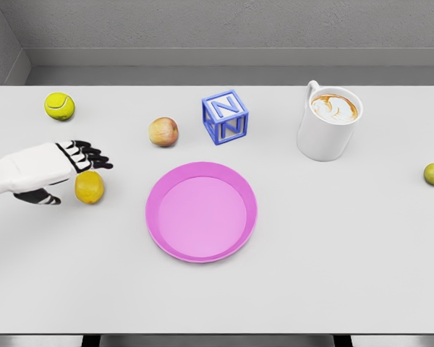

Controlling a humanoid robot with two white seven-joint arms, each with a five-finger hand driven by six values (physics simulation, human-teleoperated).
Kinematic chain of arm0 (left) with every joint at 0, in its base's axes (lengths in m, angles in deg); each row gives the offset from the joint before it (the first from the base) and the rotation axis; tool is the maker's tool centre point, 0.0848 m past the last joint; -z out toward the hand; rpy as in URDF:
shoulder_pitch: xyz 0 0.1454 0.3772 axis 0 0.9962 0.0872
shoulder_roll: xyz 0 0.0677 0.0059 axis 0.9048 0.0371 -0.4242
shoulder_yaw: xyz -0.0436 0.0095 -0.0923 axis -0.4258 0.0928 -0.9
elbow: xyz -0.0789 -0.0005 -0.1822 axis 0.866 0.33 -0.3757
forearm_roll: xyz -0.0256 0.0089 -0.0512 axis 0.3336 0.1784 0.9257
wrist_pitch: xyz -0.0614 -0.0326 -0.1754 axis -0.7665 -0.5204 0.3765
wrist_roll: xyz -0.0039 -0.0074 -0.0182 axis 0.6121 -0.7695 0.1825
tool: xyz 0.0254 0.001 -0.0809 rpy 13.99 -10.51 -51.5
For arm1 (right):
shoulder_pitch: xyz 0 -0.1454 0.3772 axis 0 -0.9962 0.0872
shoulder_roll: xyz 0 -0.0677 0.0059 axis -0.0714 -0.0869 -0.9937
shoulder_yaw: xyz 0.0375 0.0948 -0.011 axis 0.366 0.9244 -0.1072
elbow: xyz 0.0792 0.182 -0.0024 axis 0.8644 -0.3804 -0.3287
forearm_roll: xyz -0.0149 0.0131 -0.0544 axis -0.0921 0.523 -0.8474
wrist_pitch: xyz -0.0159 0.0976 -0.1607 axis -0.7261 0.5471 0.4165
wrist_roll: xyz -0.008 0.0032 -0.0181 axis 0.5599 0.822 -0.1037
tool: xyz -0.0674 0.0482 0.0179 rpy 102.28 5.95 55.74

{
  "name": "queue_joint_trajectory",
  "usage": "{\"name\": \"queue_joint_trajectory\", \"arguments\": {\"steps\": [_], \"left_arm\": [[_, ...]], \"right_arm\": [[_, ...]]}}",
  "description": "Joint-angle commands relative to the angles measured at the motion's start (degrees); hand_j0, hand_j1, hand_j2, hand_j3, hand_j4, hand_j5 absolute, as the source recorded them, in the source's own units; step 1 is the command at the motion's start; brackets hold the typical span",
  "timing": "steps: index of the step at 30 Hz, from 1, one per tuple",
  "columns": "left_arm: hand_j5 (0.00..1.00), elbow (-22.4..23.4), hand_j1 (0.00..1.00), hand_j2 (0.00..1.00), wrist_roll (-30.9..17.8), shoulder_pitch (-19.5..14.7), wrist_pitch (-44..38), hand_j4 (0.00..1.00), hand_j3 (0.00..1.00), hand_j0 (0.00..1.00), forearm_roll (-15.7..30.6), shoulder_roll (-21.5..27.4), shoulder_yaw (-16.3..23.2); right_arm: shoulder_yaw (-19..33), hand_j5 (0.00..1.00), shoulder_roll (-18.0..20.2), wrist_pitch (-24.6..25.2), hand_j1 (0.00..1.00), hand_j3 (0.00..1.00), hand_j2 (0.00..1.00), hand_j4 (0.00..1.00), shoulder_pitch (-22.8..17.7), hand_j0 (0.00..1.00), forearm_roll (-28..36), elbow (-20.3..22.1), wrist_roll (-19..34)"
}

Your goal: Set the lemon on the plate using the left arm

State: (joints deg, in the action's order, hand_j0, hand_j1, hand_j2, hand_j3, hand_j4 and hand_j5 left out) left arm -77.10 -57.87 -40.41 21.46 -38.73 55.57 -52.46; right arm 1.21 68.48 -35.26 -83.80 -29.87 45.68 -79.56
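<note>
Left hand point(54, 172) reaches in low from the side, fingers point(87, 155) spread over the lemon point(90, 187), thumb below, nothing gripped. Pink plate point(202, 212) lies off to its right; tennis ball point(59, 106) sits beyond on the surface point(347, 253).

Bare table point(116, 275) between lemon point(89, 187) and plate point(201, 212); apple point(163, 131) just behind.
</note>
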Motion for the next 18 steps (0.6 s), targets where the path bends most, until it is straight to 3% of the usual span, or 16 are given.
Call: {"name": "queue_joint_trajectory", "arguments": {"steps": [1, 4, 9, 18], "left_arm": [[1.00, 0.2, 1.00, 1.00, -0.1, 0.0, -0.1, 1.00, 1.00, 1.00, -2.0, -1.2, 0.7], [1.00, 0.7, 1.00, 1.00, -0.1, 0.0, -0.1, 1.00, 1.00, 1.00, -5.1, -1.9, 0.7], [1.00, 6.8, 1.00, 1.00, -0.9, -1.5, -0.1, 1.00, 1.00, 1.00, -6.6, -5.9, 0.7], [1.00, 7.0, 1.00, 1.00, -2.6, -1.9, -0.1, 1.00, 1.00, 1.00, -7.7, -7.8, 0.7]], "right_arm": [[0.0, 1.00, 0.0, 0.0, 1.00, 1.00, 1.00, 1.00, 0.0, 1.00, 0.0, 0.0, 0.0], [0.0, 1.00, 0.0, 0.0, 1.00, 1.00, 1.00, 1.00, 0.0, 1.00, 0.0, 0.0, 0.0], [0.0, 1.00, 0.0, 0.0, 1.00, 1.00, 1.00, 1.00, 0.0, 1.00, 0.0, 0.0, 0.0], [0.0, 1.00, 0.0, 0.0, 1.00, 1.00, 1.00, 1.00, 0.0, 1.00, 0.0, 0.0, 0.0]]}}
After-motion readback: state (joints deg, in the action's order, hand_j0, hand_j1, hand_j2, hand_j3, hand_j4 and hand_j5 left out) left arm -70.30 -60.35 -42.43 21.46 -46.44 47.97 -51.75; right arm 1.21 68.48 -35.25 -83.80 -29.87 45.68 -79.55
